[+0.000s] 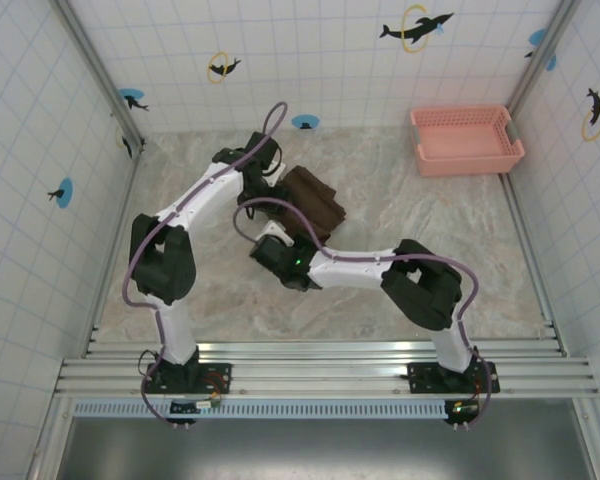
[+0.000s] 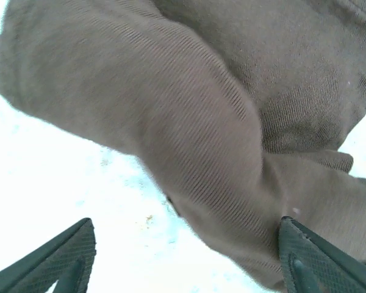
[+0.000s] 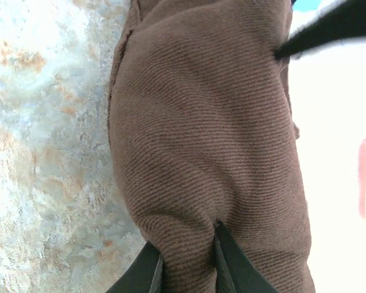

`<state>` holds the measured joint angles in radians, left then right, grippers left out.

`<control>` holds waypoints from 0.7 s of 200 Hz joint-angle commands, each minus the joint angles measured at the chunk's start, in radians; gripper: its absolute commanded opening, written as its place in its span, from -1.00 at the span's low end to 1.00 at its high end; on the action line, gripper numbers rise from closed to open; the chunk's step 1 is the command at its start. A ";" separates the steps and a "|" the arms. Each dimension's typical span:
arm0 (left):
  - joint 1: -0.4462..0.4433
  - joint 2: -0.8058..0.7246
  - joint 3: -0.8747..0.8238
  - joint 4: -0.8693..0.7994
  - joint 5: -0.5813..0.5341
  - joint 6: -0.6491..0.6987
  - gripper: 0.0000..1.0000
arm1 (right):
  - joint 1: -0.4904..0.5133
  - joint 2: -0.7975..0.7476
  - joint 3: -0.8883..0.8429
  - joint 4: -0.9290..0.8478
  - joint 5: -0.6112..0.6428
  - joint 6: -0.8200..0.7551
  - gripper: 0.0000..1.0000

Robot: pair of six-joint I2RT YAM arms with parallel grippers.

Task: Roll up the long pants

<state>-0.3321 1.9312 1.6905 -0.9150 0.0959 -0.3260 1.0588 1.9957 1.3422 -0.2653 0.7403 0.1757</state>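
Observation:
The long pants (image 1: 313,203) lie as a compact dark brown bundle on the marble tabletop, between the two arms. My right gripper (image 3: 186,265) is shut on a fold of the ribbed brown cloth (image 3: 201,140) at the bundle's near end. My left gripper (image 2: 186,259) is open at the bundle's far left side, its fingertips wide apart; the right fingertip (image 2: 311,256) touches the cloth (image 2: 195,116) and the left one (image 2: 61,256) is over bare table. In the top view the left gripper (image 1: 270,180) sits against the roll's upper left edge.
A pink mesh basket (image 1: 467,139) stands at the back right against the tiled wall. Metal corner posts and tiled walls bound the table (image 1: 400,280) on three sides. Open marble lies to the right and front of the bundle.

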 commanded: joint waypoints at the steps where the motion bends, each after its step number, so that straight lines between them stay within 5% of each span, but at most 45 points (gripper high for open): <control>1: 0.045 -0.051 -0.020 -0.046 -0.024 0.023 0.62 | -0.136 -0.095 -0.038 -0.002 -0.305 0.210 -0.93; 78: 0.097 -0.115 -0.086 -0.014 -0.078 0.065 0.76 | -0.433 -0.071 -0.113 0.182 -1.109 0.636 -0.95; 140: 0.099 -0.121 -0.109 0.010 -0.059 0.084 0.78 | -0.438 -0.004 -0.107 0.307 -1.382 0.827 -0.94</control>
<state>-0.2356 1.8450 1.5940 -0.9085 0.0364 -0.2615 0.6060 1.9678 1.2430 -0.0151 -0.4503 0.8829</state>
